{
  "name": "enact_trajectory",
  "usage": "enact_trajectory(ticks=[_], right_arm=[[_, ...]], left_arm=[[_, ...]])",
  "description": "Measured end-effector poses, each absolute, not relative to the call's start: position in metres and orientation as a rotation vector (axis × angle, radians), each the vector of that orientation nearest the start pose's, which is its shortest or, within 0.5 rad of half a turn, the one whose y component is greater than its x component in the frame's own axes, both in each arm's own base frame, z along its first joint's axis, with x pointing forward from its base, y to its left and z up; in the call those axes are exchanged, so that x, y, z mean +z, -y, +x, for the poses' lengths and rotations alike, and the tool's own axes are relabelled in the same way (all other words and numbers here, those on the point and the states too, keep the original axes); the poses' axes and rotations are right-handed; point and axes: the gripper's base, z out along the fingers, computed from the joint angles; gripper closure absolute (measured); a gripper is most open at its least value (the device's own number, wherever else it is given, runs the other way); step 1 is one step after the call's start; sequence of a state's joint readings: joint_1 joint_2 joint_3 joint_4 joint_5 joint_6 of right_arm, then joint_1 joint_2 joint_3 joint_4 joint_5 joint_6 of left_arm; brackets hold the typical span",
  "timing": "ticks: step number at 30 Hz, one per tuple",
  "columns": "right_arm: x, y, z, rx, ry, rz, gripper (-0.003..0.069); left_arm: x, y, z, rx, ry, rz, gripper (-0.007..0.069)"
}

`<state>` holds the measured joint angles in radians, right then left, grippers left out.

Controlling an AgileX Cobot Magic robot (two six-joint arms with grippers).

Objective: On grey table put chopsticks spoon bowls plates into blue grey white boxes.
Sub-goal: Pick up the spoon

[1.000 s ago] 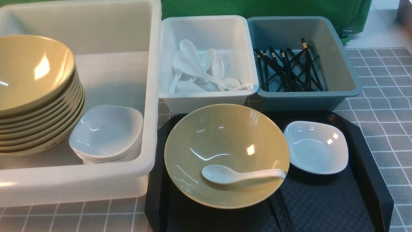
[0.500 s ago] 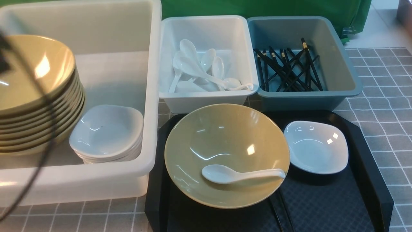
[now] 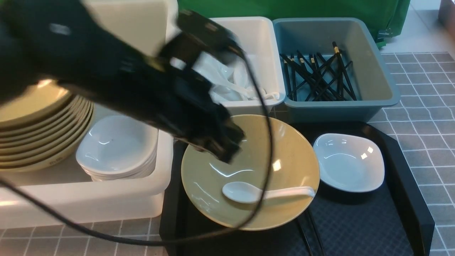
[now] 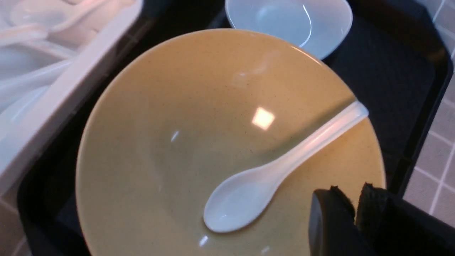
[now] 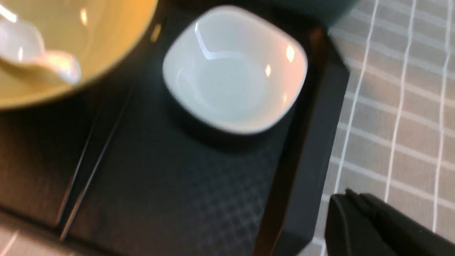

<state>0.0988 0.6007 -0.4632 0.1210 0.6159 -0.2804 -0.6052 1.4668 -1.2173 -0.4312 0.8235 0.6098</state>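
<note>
A yellowish-beige bowl (image 3: 288,149) sits on the black tray with a white spoon (image 3: 249,193) lying in it, handle toward the small white plate (image 3: 350,163) beside it. Two black chopsticks (image 3: 312,231) poke out from under the bowl's near edge. My left gripper (image 3: 227,149) hovers blurred over the bowl's far-left side; in the left wrist view the left gripper (image 4: 352,190) stands open by a narrow gap, empty, near the spoon (image 4: 249,192). My right gripper (image 5: 346,193) is shut, empty, above the grey table (image 5: 391,106) by the tray's corner, apart from the plate (image 5: 231,71).
The large translucent tub (image 3: 106,199) holds a stack of bowls (image 3: 42,135) and a stack of plates (image 3: 117,145). The white box (image 3: 263,32) holds several spoons, the blue-grey box (image 3: 373,71) several chopsticks (image 3: 320,78). The black tray (image 3: 401,170) has raised rims. A cable loops over the bowl.
My left arm has swept in from the left across the tub and now hangs over the bowl on the tray, trailing its cable. Dishes, spoon and boxes have not moved.
</note>
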Motion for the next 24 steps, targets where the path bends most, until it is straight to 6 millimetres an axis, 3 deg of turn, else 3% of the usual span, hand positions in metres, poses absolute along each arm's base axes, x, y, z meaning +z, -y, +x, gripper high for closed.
enact_trajectory(ticks=[3,6,10,13,18,24], right_arm=[[0.261,-0.019,0.111,0.068,-2.199,-0.322,0.0623],[0.253,-0.022,0.110,0.129,-2.204,-0.305,0.0623],[0.256,-0.025,0.112,0.164,-2.164,-0.297,0.0623],[0.257,-0.025,0.112,0.170,-2.154,-0.292,0.0623],[0.257,-0.025,0.113,0.170,-2.149,-0.291,0.0623],[0.257,-0.025,0.113,0.170,-2.150,-0.291,0.0623]], left_arm=[[0.303,0.216,0.249,-0.456,-2.168,1.342,0.0400],[0.271,0.238,0.261,-0.389,-2.115,1.513,0.0253],[0.233,0.250,0.269,-0.362,-2.112,1.664,0.0193],[0.211,0.254,0.274,-0.361,-2.137,1.715,0.0193],[0.192,0.259,0.277,-0.365,-2.119,1.792,0.0223],[0.182,0.262,0.282,-0.346,-2.049,1.841,0.0403]])
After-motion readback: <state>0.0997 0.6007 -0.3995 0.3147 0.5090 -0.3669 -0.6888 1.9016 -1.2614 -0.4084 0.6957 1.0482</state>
